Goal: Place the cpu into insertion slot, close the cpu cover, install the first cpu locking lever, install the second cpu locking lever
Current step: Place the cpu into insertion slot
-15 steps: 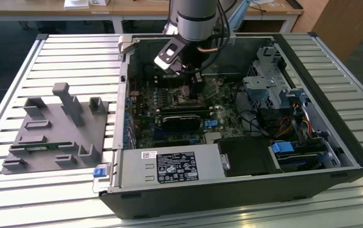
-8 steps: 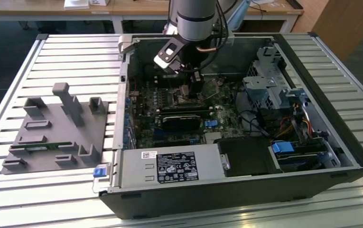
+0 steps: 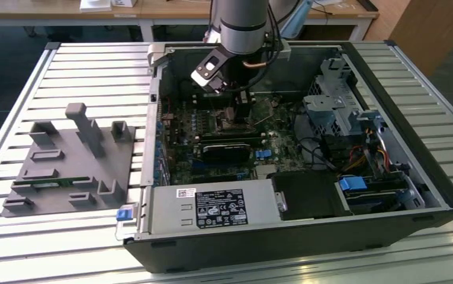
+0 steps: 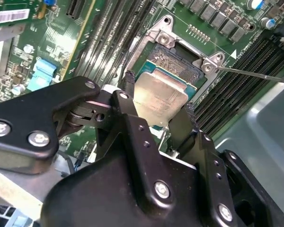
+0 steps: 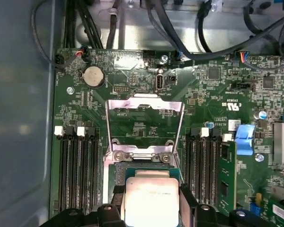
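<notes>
The gripper (image 5: 152, 195) clamps the cpu (image 5: 150, 205) between black fingers (image 5: 117, 201), over the insertion slot (image 5: 144, 167); the cpu cover (image 5: 146, 105) lies swung open on the motherboard (image 5: 203, 90); memory slots (image 5: 78, 175) flank the socket; a coin cell (image 5: 93, 76) sits near the cover.

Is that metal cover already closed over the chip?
No, the cpu cover lies flipped open, and the gripper holds the cpu clear of it.

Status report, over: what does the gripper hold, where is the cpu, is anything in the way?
Gripper shut on the cpu. Cpu at the insertion slot, not seated. Cpu cover open, nothing across the slot.
</notes>
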Controlling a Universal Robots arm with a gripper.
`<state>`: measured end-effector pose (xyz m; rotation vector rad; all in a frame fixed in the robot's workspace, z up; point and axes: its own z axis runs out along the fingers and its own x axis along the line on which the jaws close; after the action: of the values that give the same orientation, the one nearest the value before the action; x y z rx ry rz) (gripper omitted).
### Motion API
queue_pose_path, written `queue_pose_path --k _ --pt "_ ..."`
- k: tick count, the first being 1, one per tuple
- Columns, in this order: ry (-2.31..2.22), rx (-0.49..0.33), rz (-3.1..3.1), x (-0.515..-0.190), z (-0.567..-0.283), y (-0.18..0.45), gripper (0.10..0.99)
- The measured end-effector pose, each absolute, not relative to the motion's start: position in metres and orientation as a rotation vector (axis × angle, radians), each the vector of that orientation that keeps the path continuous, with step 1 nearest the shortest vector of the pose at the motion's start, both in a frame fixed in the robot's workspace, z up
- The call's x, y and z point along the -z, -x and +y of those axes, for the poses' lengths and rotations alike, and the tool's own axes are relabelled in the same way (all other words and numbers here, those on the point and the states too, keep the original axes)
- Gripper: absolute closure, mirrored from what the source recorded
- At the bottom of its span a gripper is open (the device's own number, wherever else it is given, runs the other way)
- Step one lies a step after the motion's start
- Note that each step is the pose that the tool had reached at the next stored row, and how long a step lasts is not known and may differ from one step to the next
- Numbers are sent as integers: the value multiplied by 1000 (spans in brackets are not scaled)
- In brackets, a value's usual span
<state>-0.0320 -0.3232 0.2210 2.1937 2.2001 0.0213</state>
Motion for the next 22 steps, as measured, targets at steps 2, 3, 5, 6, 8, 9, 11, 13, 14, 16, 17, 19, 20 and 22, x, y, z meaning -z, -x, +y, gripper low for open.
queue_pose_path --k 2,3,5,6,8,9,11,13,14,16,17,19,20,22 --pt "-2193 -21 2201 -218 -322 32 549" --pt "-2188 -21 2206 -217 -322 32 549" --pt "-2173 -22 2221 -215 -321 32 549" --pt "-2165 -22 2228 -214 -321 32 549" --pt "-2156 -22 2237 -212 -321 32 549" --pt "-2156 -22 2237 -210 -321 32 549" --pt "-2156 -23 2237 -208 -321 33 549" --pt "-2156 -23 2237 -207 -320 33 549" --pt "-2156 -22 2237 -207 -320 33 549" --pt "-2156 -22 2237 -207 -320 33 549" --pt "-2156 -22 2237 -207 -320 34 549" --pt "-2156 -23 2237 -206 -319 34 549" --pt "-2156 -23 2237 -206 -319 35 549" --pt "-2156 -22 2237 -205 -318 35 549"
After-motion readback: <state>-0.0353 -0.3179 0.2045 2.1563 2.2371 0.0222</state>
